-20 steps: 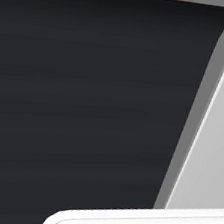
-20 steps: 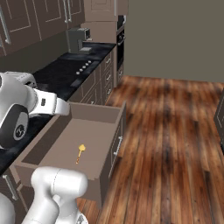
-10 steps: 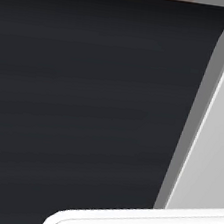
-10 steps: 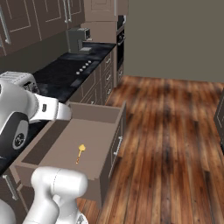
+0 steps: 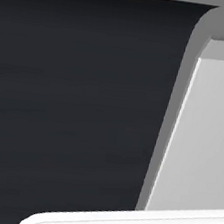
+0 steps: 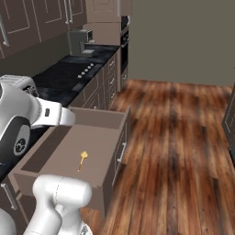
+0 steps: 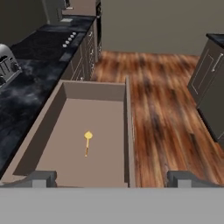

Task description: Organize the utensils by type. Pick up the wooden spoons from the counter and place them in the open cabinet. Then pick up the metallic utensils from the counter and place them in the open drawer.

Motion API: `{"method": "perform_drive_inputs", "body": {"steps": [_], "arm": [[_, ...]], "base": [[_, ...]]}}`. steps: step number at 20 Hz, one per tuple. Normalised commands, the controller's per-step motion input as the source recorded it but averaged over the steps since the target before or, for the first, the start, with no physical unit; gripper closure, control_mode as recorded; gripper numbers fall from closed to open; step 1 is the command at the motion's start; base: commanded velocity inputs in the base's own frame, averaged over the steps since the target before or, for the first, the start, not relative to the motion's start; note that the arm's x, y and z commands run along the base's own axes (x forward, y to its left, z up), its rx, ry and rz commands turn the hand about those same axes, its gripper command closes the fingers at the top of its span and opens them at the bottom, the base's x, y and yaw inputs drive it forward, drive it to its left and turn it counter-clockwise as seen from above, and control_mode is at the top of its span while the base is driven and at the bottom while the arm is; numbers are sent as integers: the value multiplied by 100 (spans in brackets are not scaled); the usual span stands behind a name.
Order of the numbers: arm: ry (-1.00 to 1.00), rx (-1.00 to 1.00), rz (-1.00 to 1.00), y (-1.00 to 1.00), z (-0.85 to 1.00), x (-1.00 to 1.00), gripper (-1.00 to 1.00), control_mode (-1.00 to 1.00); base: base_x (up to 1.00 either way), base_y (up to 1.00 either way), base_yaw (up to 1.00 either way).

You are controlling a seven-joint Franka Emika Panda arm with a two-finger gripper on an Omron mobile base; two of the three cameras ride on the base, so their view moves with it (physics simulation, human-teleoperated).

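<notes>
Silver toaster [image 7: 8,65] beside drawer [image 7: 129,131] (open)

One metallic utensil [image 7: 87,142] lies in the open drawer [image 7: 129,131], beside the counter [image 7: 26,92].

We are seeing a glossy wooden plank floor [image 6: 183,151] running toward a plain grey wall [image 6: 183,41], with dark cabinets [image 7: 210,83] standing opposite.

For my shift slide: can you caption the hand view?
Open gripper above the open taupe drawer, where one short golden utensil with a yellow round head lies on its flat floor.
</notes>
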Motion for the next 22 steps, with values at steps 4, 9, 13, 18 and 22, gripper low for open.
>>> {"method": "perform_drive_inputs", "body": {"steps": [4, 9, 13, 18, 22], "arm": [[0, 0, 0, 0, 0, 0, -100, 100], [0, 0, 0, 0, 0, 0, -100, 100], [0, 0, 0, 0, 0, 0, -100, 100], [0, 0, 0, 0, 0, 0, -100, 100], [0, 0, 0, 0, 0, 0, -100, 100]], "base": [[-54, -51, -22], [-38, -38, -27], [-12, -39, -29], [-14, -62, -44], [-18, -72, -55]]}}
